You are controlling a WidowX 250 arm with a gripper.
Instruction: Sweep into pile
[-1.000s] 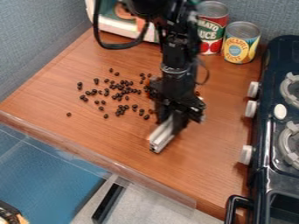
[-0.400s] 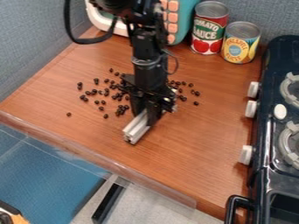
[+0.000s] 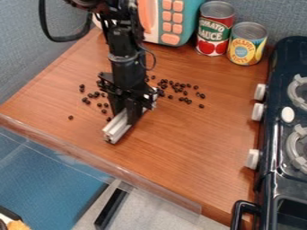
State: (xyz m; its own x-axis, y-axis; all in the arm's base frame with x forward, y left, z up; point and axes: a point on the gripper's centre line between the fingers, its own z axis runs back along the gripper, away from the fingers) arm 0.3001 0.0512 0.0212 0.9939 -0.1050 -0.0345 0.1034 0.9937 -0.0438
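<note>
My gripper [image 3: 128, 110] hangs low over the left-middle of the wooden counter, shut on a silver-grey metal bar [image 3: 119, 127] that slants toward the front left. Small dark beans lie on both sides of the gripper. One scattered group [image 3: 90, 95] is to its left, with a lone bean [image 3: 71, 117] farther out toward the front left. Another, looser group [image 3: 182, 90] spreads to its right. The gripper and arm hide part of the counter between the groups, so any beans there cannot be seen.
A teal and white toy microwave [image 3: 170, 24] stands at the back, beside a red can [image 3: 214, 29] and a yellow can [image 3: 247, 44]. The black toy stove [image 3: 269, 179] with white knobs borders the right side. A clear strip [image 3: 90, 166] edges the counter's front.
The gripper has moved left across the counter with the metal bar. Beans at the right that the arm hid before now show, while some left-hand ones are covered.
</note>
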